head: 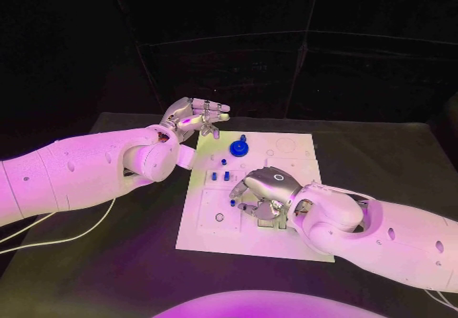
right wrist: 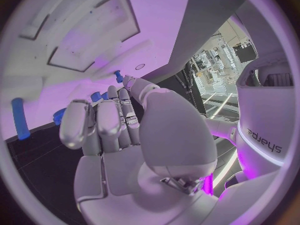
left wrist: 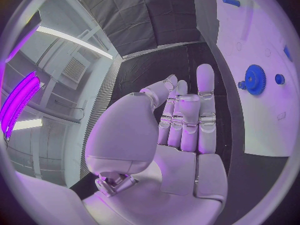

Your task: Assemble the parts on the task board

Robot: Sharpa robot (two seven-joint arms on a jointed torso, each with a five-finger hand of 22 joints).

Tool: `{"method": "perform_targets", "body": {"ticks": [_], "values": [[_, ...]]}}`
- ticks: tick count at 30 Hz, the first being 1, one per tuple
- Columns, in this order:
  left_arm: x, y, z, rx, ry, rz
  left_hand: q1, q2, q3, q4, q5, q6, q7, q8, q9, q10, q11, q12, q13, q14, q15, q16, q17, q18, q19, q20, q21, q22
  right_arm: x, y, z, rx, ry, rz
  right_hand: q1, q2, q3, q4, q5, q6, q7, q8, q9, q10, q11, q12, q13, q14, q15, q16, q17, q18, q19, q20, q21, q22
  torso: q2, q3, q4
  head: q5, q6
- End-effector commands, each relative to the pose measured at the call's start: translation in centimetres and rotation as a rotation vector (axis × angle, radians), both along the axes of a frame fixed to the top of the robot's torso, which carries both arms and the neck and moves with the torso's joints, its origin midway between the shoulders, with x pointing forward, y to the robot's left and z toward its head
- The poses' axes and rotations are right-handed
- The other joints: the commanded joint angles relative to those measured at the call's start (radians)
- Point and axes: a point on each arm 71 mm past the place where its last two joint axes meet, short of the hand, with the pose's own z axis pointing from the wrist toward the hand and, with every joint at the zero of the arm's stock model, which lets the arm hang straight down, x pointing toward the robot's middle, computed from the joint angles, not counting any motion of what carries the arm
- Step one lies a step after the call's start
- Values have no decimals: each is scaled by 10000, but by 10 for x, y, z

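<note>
**Left hand lifted off the board, right hand down over it**

My left hand (head: 196,118) hangs in the air above the far left corner of the white board (head: 286,246), just off its edge. Its fingers (left wrist: 205,92) are loosely apart and slightly bent, released, with nothing between them. In my left wrist view they stand nearly straight, side by side, with the black table (head: 114,271) behind them.

Just beside those fingers, toward my right hand, a blue gear (head: 239,147) sits on the board with a small blue knob (left wrist: 279,78) close by it. In my left wrist view both lie past my fingertips, apart from them.

Between my two hands, a few small blue pegs (head: 220,176) stand on the board, nearer my right hand than my left.

My right hand (head: 265,192) is down over the middle of the board, palm down, fingers curled under toward the surface. They are partly open, with nothing between them; I cannot tell whether they rest there. In my right wrist view those fingers (right wrist: 106,125) are bent inward close together, and beyond them a blue bar (right wrist: 20,119) and several small blue pieces (right wrist: 118,76) lie against the board.
</note>
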Motion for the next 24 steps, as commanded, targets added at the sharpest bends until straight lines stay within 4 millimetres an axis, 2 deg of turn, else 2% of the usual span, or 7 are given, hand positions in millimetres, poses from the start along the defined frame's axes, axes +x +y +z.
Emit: {"method": "perform_targets", "body": {"ticks": [1, 7, 12, 20, 24], "values": [[0, -1, 1, -80, -9, -120, 38, 90, -81, 4, 59, -51, 51, 15, -16, -63, 29, 47, 9, -61, 30, -35, -10, 114, -65, 16, -41, -15, 0, -5, 13, 768, -475, -115, -79, -37, -44, -14, 39, -78, -16, -47, -6, -128, 3, 28, 6, 145, 88, -23, -44, -57, -36, 16, -60, -47, -9, -6, -9, -54, 39], [1, -1, 1, -82, 5, -144, 38, 90, -81, 4, 59, -51, 51, 15, -16, -63, 29, 47, 9, -61, 30, -35, -10, 114, -65, 16, -41, -15, 14, -24, 28, 396, -590, -738, -122, -69, -151, -25, -15, -261, -34, -42, 2, -503, 23, -28, -14, 108, 103, -82, -173, -18, -123, 27, -191, -267, 1, -5, 8, -184, 142], [0, -1, 1, -94, 24, -188, 38, 90, -81, 4, 59, -51, 51, 15, -16, -63, 29, 47, 9, -61, 30, -35, -10, 114, -65, 16, -41, -15, 27, -49, 34, -552, -312, -1466, -188, -108, -390, -2, -145, -529, -135, -43, 1, -737, 7, 26, -2, 107, 99, -63, -204, -13, -115, 27, -226, -302, 9, -25, 19, -282, 214], [0, -1, 1, -101, 31, -206, 38, 90, -81, 4, 59, -51, 51, 15, -16, -63, 29, 47, 9, -61, 30, -35, -10, 114, -65, 16, -41, -15, 31, -81, 33, -1624, 70, -2205, -96, -153, -1027, 55, -386, -802, -189, -28, 16, -1024, 15, 209, 11, 121, 104, 29, -190, 46, -236, 24, -446, -649, 8, -17, -4, -297, 219], [-1, -1, 1, -107, 26, -215, 38, 90, -81, 4, 59, -51, 51, 15, -16, -63, 29, 47, 9, -61, 30, -35, -10, 114, -65, 16, -41, -15, 32, -88, 32, -1907, 126, -2377, -40, -142, -1149, 68, -404, -834, -230, -28, 18, -1075, 19, 256, 12, 116, 102, 30, -211, 50, -246, 28, -478, -691, 0, -17, 17, -314, 220]]}}
